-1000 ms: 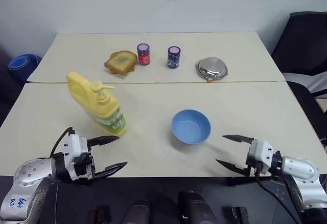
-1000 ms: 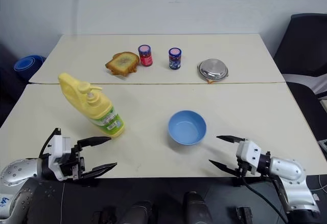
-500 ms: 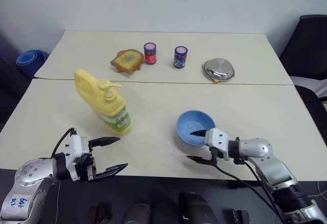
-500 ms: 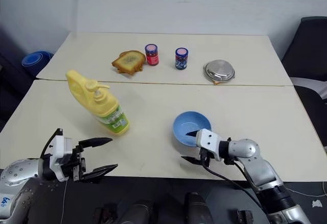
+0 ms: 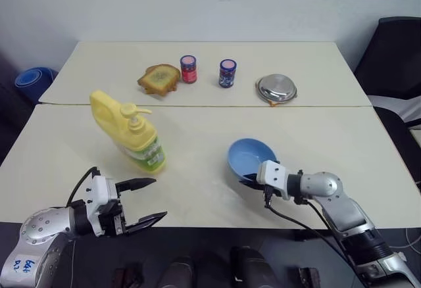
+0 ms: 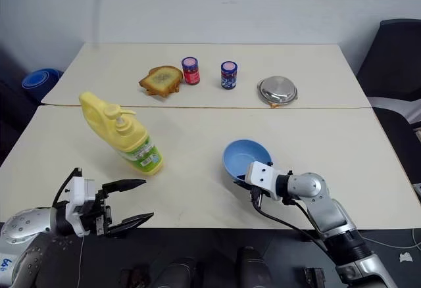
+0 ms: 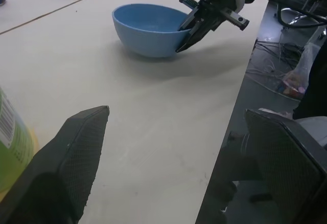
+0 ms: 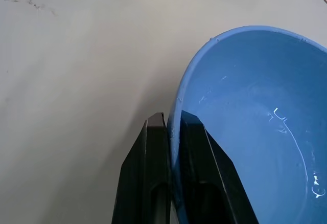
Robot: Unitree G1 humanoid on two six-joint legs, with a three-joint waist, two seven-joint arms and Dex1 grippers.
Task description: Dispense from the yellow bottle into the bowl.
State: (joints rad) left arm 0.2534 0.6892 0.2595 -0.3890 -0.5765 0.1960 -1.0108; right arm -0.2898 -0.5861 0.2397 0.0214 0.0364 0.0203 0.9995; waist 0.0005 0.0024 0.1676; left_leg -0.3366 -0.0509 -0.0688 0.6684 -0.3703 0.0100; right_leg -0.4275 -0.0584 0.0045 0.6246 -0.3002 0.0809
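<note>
A: What is worrying you here?

B: The right gripper (image 8: 171, 132) is pinching the near rim of the bowl (image 5: 253, 154), one finger inside, one outside. It is a thin hold on one edge, so I judge the bowl could tip or slip free if it is dragged across the surface (image 5: 197, 137).

A: And the other side?

B: The left gripper (image 5: 146, 200) is hanging wide open, holding nothing, near the surface's front edge.

A: Where is the yellow bottle (image 5: 128, 130) pointing?

B: It is standing near the left gripper, well apart from the bowl. Its long axis is leaning up and leftward; the pump spout is pointing right, toward the bowl.
</note>
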